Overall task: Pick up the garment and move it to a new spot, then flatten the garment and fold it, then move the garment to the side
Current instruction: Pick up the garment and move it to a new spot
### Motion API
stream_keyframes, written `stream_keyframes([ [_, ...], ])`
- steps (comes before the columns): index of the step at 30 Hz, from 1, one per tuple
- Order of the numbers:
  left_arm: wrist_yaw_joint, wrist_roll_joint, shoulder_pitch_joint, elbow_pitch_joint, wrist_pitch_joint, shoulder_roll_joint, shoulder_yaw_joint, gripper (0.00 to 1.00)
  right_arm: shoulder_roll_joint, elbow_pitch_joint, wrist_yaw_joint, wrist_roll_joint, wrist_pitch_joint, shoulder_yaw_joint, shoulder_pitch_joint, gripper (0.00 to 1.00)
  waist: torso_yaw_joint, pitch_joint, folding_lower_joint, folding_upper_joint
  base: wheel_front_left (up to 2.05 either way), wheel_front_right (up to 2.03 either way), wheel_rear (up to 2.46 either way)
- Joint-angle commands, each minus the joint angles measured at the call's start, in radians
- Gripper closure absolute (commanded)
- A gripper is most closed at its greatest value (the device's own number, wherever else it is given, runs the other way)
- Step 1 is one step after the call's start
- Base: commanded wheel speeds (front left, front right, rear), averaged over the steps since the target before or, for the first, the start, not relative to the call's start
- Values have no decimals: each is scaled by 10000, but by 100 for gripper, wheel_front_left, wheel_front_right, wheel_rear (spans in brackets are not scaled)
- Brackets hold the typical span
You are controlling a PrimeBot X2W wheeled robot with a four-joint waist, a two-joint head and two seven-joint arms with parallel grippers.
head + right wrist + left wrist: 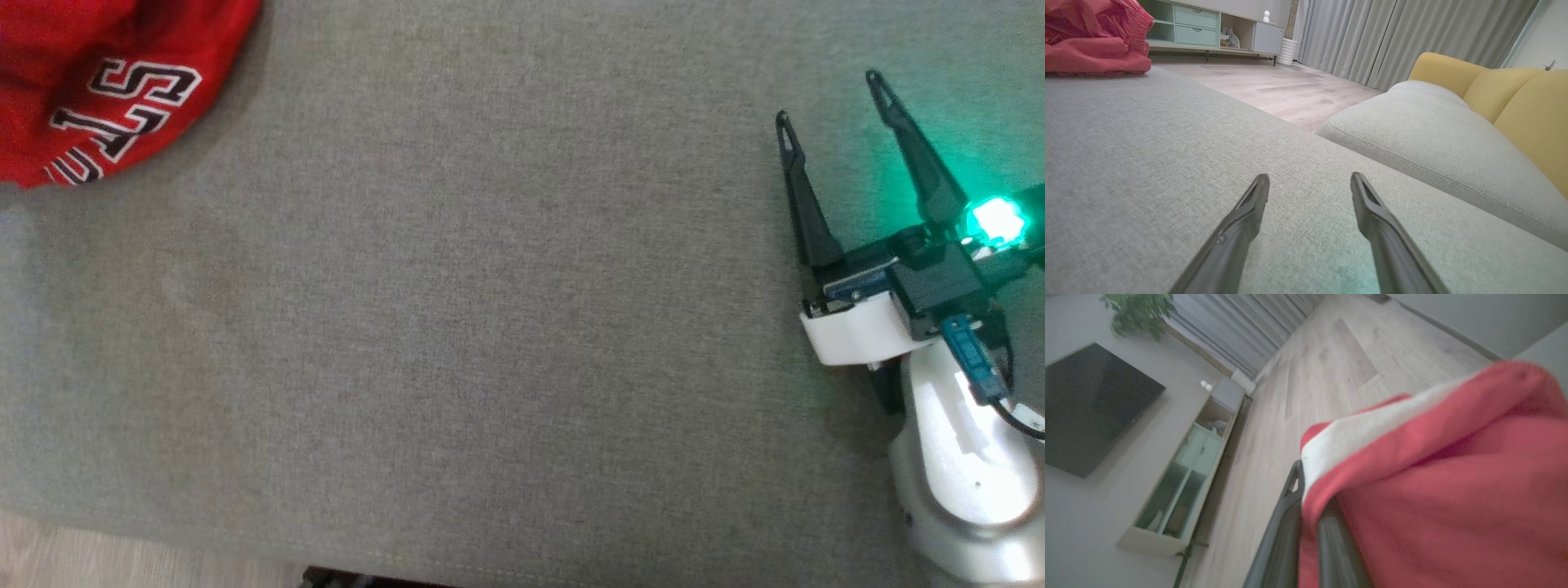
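The garment (106, 77) is a red top with white and black lettering, bunched at the far left corner of the grey cushion (490, 327). In the left wrist view the red cloth with a white band (1433, 477) drapes over my left gripper (1308, 498), whose two dark fingers are shut on a fold of it. The right wrist view shows the same garment (1094, 36) as a red heap at the upper left. My right gripper (829, 98) rests low over the cushion at the right, open and empty, fingers (1253, 204) spread apart.
Beyond the cushion lie a wooden floor (1339, 367), a low pale cabinet (1184, 477) under a dark screen (1090, 404), grey curtains (1392, 36), and a second grey seat (1433, 134) with yellow back cushions (1515, 110) to the right.
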Motion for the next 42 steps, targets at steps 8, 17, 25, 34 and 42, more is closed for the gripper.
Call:
stream_keyframes([
  [8,-87,602,-963,-1891,-122,1193,-407,100,549,577,-7,535,183,254,873,0,-819,-1934,-2,1,0,0,0],
  [17,-559,1075,-1651,-3468,46,1101,-1176,100,797,642,-7,1446,183,277,1524,0,-2363,-3963,-2,1,0,0,0],
  [25,-966,402,-1696,-4361,549,51,-1656,100,802,182,-7,2292,183,277,2093,0,-3928,-4895,-2,1,0,0,0],
  [34,-934,-938,37,-5215,570,-1125,-1906,100,803,-161,-7,2674,183,217,2370,0,-4866,-4675,-2,1,0,0,0],
  [42,-346,-2280,4028,-4800,15,-1987,-1930,100,804,-151,-7,2832,183,119,2282,0,-4731,-4076,-2,1,0,0,0],
])
